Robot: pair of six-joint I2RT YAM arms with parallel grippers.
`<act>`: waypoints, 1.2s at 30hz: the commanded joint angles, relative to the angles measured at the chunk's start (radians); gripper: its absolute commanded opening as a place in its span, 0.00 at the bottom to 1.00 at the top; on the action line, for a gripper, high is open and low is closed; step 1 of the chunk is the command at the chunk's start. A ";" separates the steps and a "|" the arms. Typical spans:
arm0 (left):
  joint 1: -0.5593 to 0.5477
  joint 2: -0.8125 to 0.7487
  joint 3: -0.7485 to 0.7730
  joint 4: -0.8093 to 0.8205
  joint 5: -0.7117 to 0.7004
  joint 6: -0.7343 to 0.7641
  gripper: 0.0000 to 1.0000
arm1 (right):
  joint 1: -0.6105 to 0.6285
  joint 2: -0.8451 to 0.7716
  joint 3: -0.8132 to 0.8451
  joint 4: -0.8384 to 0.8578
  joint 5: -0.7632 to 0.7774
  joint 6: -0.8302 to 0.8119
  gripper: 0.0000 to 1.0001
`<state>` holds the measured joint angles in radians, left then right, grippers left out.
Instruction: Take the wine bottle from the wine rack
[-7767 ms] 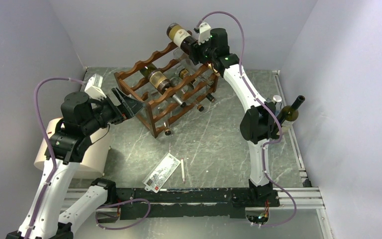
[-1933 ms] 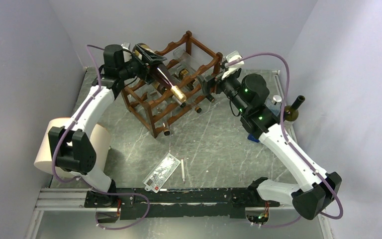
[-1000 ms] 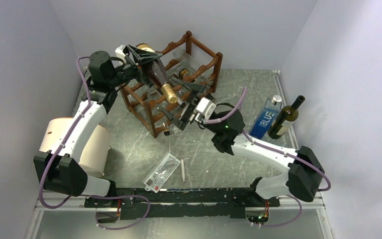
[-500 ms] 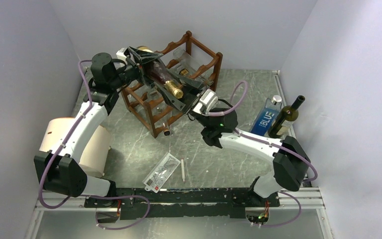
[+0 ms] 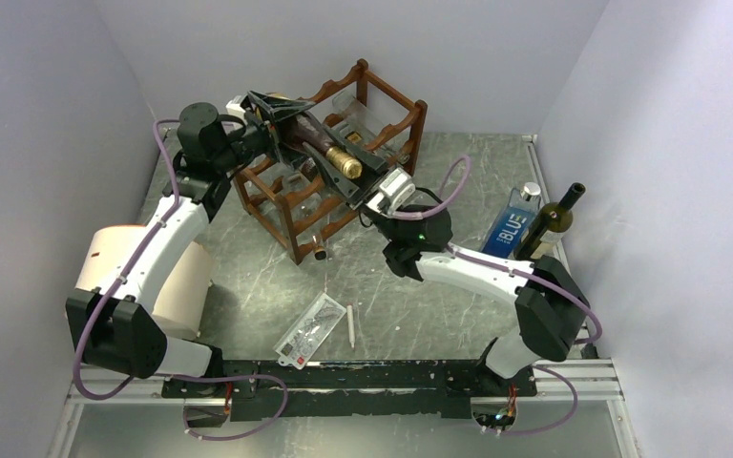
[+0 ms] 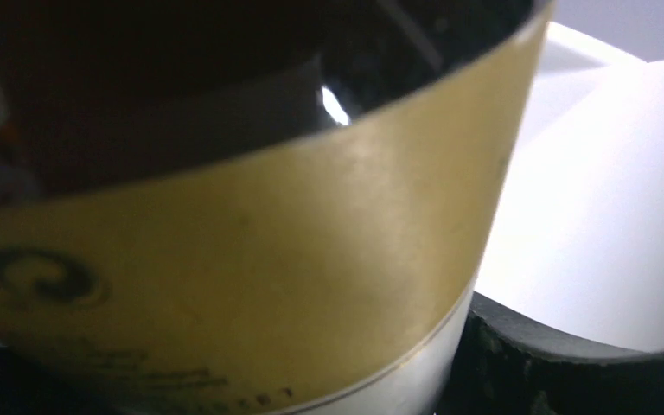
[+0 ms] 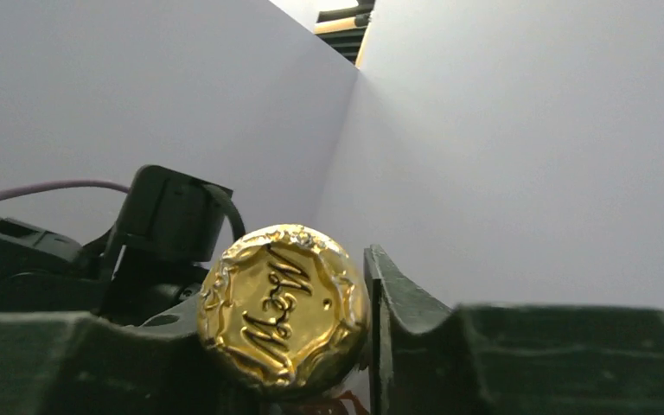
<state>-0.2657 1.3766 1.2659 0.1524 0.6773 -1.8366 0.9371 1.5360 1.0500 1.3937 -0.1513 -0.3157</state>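
Observation:
The wine bottle (image 5: 307, 141), dark with a gold foil cap (image 5: 346, 164), hangs slanted above the front of the reddish-brown wine rack (image 5: 421, 122). My left gripper (image 5: 265, 113) is shut on its body; in the left wrist view the gold label (image 6: 225, 259) fills the frame, with one dark finger (image 6: 571, 363) at the lower right. My right gripper (image 5: 353, 177) is at the neck end. In the right wrist view the gold cap (image 7: 284, 307) sits between both fingers (image 7: 398, 311), which press against its sides.
More bottles lie in the rack's lower tiers, one neck (image 5: 320, 253) poking out at the front. A blue box-shaped bottle (image 5: 513, 229) and a dark green bottle (image 5: 552, 218) stand at the right. A white roll (image 5: 167, 277) sits left; a card (image 5: 310, 329) and pen (image 5: 350, 324) lie near.
My right gripper came up from the back right of the rack to the bottle's neck and closed round the gold cap. The left gripper took hold of the bottle, which tilted a little.

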 commanded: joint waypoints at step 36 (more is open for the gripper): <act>-0.038 -0.222 -0.321 0.767 -0.422 -0.229 0.95 | 0.002 0.002 0.209 0.157 0.233 -0.160 0.00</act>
<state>-0.3023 1.1820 0.9581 0.4179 0.3344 -2.0331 0.9794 1.6333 1.2907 1.2278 -0.0639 -0.4053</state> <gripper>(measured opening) 0.968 0.382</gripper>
